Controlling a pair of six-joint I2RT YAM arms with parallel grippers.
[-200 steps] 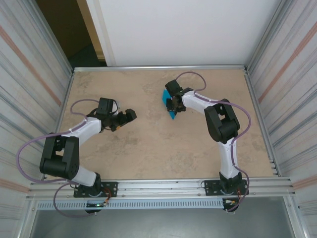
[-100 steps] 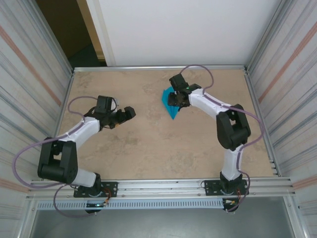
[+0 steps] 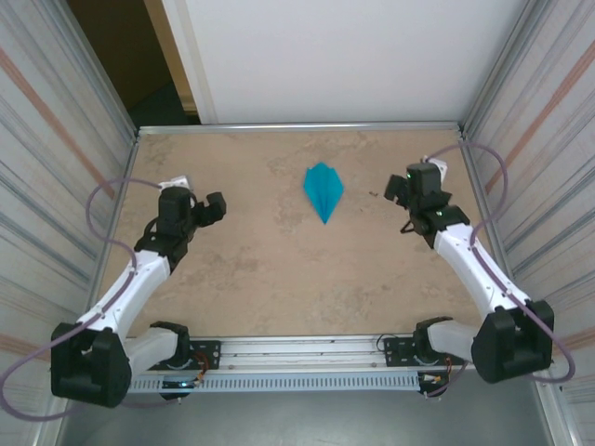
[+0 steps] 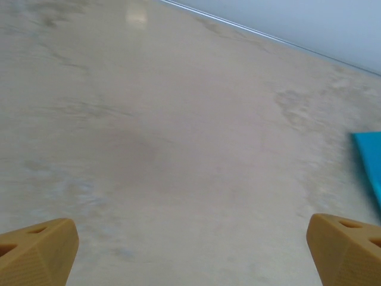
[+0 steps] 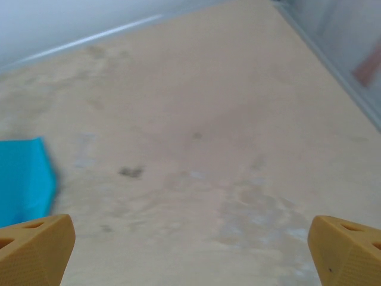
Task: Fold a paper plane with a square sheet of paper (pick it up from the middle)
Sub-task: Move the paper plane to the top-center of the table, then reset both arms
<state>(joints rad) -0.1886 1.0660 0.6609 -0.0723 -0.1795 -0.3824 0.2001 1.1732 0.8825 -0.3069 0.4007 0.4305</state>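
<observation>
The paper plane (image 3: 323, 189) lies flat on the table (image 3: 279, 288), free of both arms, a small teal dart with its broad end toward the back wall and its point toward the arm bases. Its long axis therefore runs across the line between the two grippers. The left gripper (image 3: 214, 206) hangs well off to the plane's left and the right gripper (image 3: 393, 189) off to its right, each facing the back wall and turned a little outward. The right one looks the nearer of the two, though neither is close. Both stand with their jaws spread wide and nothing between them; in each wrist camera the two orange fingertips sit at opposite bottom corners with bare table in the gap. If the plane is to be lifted by its middle, I'd judge that the right arm has the shorter reach. It would meet the plane side-on, so the jaws would have to straddle the narrow width rather than the length. From overhead the whole kite outline and centre crease can be seen. The wrist cameras catch just a teal edge, at the right border for the left arm and the left border for the right arm, and give no sense of where the point faces.
</observation>
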